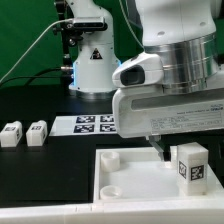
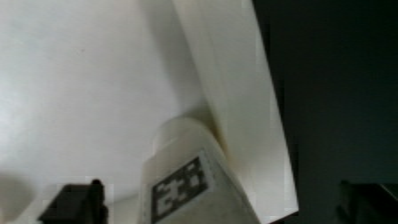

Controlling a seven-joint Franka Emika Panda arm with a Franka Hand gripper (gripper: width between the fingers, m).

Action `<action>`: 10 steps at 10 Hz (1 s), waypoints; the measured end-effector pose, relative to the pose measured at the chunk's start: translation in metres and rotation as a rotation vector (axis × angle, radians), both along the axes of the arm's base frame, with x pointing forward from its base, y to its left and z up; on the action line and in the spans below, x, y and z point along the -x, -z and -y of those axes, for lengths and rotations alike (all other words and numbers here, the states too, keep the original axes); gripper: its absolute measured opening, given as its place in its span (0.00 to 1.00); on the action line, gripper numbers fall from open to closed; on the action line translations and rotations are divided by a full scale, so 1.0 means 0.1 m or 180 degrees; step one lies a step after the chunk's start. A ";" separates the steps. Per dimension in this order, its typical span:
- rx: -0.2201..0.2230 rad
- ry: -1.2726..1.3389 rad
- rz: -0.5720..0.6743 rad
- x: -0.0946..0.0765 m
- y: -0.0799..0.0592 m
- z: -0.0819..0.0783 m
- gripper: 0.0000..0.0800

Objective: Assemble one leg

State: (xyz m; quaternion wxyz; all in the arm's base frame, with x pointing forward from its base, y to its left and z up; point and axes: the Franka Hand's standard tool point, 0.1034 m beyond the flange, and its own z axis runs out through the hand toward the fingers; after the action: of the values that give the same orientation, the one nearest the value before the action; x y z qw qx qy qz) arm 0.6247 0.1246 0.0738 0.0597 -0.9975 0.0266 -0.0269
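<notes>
In the exterior view the arm fills the upper right, its grey and white wrist housing hanging low over the large white plate (image 1: pixel 130 172) that lies on the black tabletop (image 1: pixel 40 165). The pincer (image 1: pixel 166 152) reaches down from that housing at the plate's far right part, and only one dark finger shows there, just beside a white leg (image 1: pixel 191 164) that stands upright on or just over the plate, its black-and-white tag facing the camera. Whether the fingers press the leg cannot be told from this side. In the wrist view the pincer (image 2: pixel 222 205) shows two dark fingertips (image 2: pixel 73 203) set wide apart at the picture's edge, and the leg (image 2: pixel 187 175) lies between them with its tag turned toward the lens; a clear gap shows between the leg and each finger, so the pincer stands wide and grips nothing that can be seen. The leg there sits against the plate's (image 2: pixel 89 90) raised rim, with black tabletop beyond the rim. Back in the exterior view, two more legs (image 1: pixel 12 134) (image 1: pixel 37 132) lie side by side on the tabletop at the exterior view's left, well apart from the plate, and the marker board (image 1: pixel 85 124) lies flat behind the plate, near the arm's white base (image 1: pixel 92 65).
</notes>
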 end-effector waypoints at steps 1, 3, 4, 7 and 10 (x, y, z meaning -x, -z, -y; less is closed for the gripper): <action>0.0052 -0.0216 0.0048 -0.02 -0.01 -0.02 0.81; 0.0053 -0.0206 0.0044 -0.01 0.00 0.00 0.74; 0.0023 -0.0004 0.0021 -0.01 0.00 -0.01 0.55; -0.0040 0.0891 -0.0084 -0.01 0.00 0.00 0.39; -0.0133 0.2107 -0.0246 -0.04 0.00 0.02 0.39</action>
State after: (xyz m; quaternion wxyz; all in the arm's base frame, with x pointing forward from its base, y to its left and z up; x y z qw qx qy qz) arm 0.6292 0.1224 0.0735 0.0670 -0.9336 0.3520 -0.0064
